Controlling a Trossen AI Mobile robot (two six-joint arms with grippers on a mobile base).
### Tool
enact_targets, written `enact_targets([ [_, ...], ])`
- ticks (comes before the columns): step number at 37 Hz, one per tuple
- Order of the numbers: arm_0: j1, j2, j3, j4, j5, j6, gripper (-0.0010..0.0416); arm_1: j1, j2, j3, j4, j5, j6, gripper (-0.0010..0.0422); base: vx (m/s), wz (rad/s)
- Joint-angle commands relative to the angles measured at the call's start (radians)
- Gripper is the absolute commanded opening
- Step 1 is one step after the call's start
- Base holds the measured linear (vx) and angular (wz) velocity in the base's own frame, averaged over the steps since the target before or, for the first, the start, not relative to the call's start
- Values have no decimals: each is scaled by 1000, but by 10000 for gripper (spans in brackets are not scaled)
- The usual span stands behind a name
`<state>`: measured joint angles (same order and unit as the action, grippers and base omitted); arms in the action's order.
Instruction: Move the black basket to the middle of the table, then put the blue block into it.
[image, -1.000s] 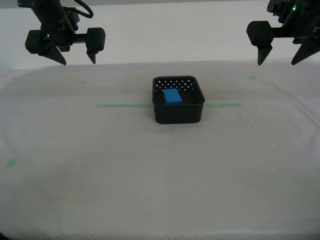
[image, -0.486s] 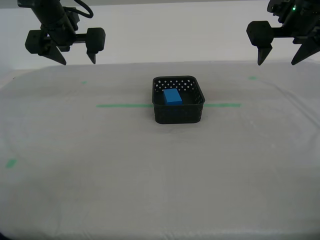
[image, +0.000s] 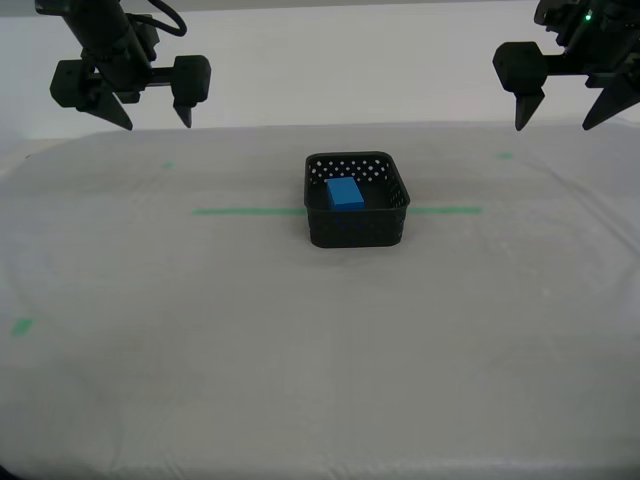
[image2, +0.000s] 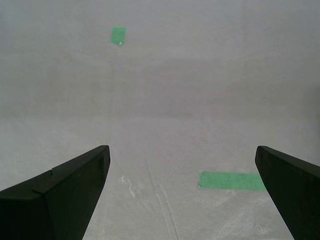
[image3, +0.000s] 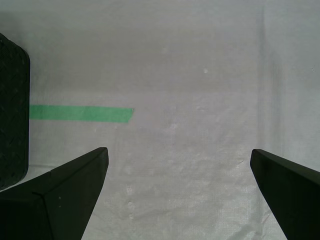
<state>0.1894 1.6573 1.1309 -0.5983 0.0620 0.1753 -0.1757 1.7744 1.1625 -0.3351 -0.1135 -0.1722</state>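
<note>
Exterior view: the basket (image: 356, 200) sits mid-bench (image: 300, 350) on the green line (image: 250, 211), with the block (image: 344, 192) inside it.

Second wrist view: my second gripper (image2: 182, 192) hangs released over bare cloth and tape bits (image2: 118, 35).

First wrist view: my first gripper (image3: 179, 190) is spread wide and empty, the basket (image3: 12, 115) beside it.

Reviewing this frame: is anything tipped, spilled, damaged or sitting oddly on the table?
Nothing stands out. The black basket sits upright on the table, straddling the green tape line, with the blue block inside it. Both grippers hang open and empty above the table.
</note>
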Motion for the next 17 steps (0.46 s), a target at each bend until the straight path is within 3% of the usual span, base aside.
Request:
enact_targets([
  [1,0,0,1,0,3,0,399,0,0,0,2,1,4,400,0,0],
  [17,0,0,1,0,3,0,399,0,0,0,2,1,4,400,0,0],
])
